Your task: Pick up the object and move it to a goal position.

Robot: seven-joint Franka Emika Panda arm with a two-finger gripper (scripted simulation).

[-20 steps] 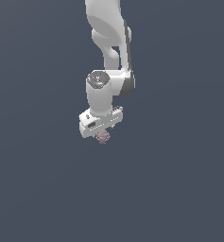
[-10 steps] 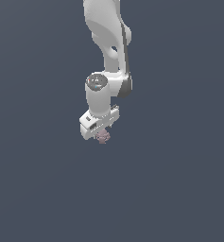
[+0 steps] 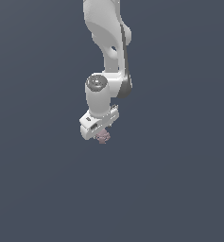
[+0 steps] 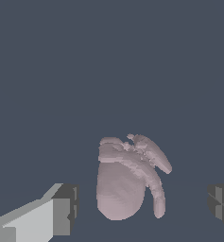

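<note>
1. Fingers (image 4: 61, 215): in the wrist view two dark-padded tips stand spread wide, one at each side of the object (image 4: 127, 179); clear background shows between each pad and the blob, so neither pad touches it and nothing is pinched.
2. Gripper (image 3: 100, 133): in the exterior view the white hand points down with the object (image 3: 103, 137) showing just beneath it, at about 5 o'clock from the hand's near corner; the blob is tiny, dull pink-mauve and lumpy, with rib-like ridges on one flank.
3. Change: compared with half a second and a second ago, the wrist flange sits slightly lower and nearer the hand's left side in the exterior view, while the upper arm link leans further over; the object keeps its place under the fingers; the judgement is that the arm is settling its approach pose and the grasp is not yet made.
4. Meaning for the task: the blob lies between the open tips, so closing on it appears to be the next step; lifting and carrying to the goal remain undone; no goal marker can be made out in either view.
5. Surface: a flat, uniform slate-blue field (image 3: 179, 189) fills both views; whether the object rests on it cannot be told, since no shadow or edge shows.
6. Room: no walls, furniture or other items are visible.
</note>
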